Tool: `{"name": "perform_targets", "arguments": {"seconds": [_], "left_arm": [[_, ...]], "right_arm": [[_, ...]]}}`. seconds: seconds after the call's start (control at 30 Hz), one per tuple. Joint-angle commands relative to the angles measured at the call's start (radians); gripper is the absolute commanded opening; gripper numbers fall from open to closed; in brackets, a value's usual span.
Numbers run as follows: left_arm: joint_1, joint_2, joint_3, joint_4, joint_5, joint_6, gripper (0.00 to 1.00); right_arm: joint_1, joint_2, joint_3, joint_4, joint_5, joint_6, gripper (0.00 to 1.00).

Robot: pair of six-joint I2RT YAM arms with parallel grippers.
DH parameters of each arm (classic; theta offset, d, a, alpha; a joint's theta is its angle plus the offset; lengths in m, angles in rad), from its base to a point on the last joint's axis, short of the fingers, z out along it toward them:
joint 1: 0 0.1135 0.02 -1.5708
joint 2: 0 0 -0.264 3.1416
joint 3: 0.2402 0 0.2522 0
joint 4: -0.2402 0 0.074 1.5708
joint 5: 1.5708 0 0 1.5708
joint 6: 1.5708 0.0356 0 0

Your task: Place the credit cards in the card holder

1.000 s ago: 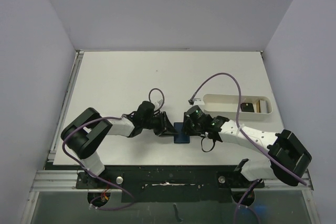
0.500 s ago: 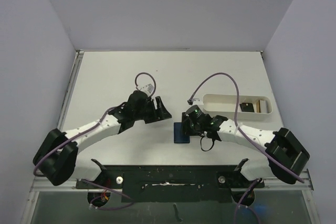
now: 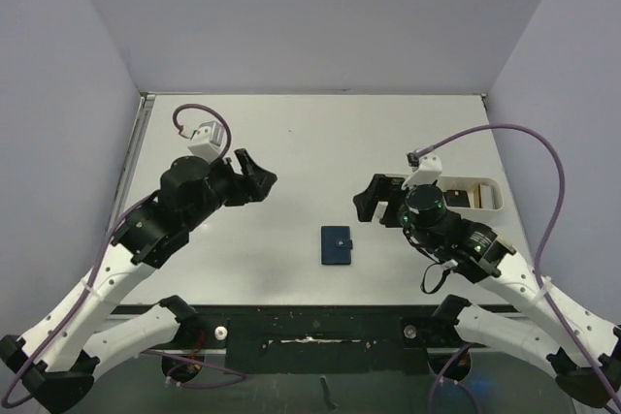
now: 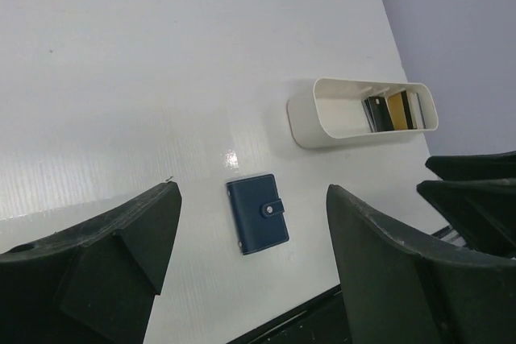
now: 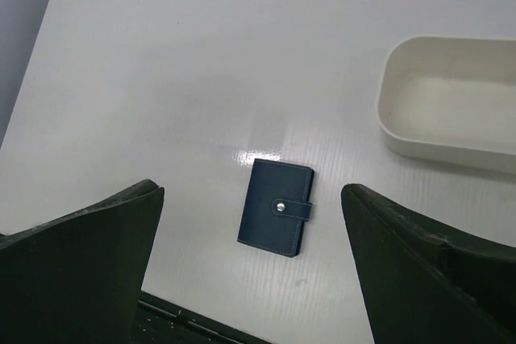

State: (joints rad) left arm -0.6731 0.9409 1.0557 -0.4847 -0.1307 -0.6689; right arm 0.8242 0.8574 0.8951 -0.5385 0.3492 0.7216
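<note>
Within the last second both arms have backed off from the card holder (image 3: 337, 244), which now lies alone on the table (image 3: 310, 133), flat and folded shut with its snap tab across the right edge, near the table's near edge and about midway between the two arms. A second ago both claws were crowded right against it; half a second ago the left arm had already swung away while the right one was still at it. Now the left claw (image 3: 260, 177) hangs raised and well off to the left, its jaws spread wide with nothing between them. The right claw (image 3: 368, 202) has lifted back to the right, equally wide and empty. Both wrist views look down on the holder from a height, between parted fingers. The white tray (image 4: 302, 115) sits well apart on the right side of the table, and credit cards (image 4: 391, 110) stand in its far end, at least one dark and one tan. The release therefore looks like the end of a closing step rather than the whole job. With cards left in the tray and the holder fastened, it would probably have to be reopened for them.
</note>
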Motion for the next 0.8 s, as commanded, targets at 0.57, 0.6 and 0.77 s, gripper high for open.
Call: {"name": "perform_targets", "arguments": {"seconds": [0.57,0.6,0.77], "left_arm": [[0.003,-0.276,-0.146,0.046,-0.032,-0.018,0.74],[0.003,-0.270,-0.152,0.049,-0.032,-0.019,0.74],[0.004,-0.260,-0.169,0.057,-0.038,-0.025,0.75]], "right_arm": [[-0.007,-0.288,-0.052,-0.106,0.200,0.088,0.98],[-0.007,-0.284,-0.053,-0.106,0.196,0.089,0.97],[-0.007,-0.274,-0.038,-0.119,0.186,0.093,0.98]]}}
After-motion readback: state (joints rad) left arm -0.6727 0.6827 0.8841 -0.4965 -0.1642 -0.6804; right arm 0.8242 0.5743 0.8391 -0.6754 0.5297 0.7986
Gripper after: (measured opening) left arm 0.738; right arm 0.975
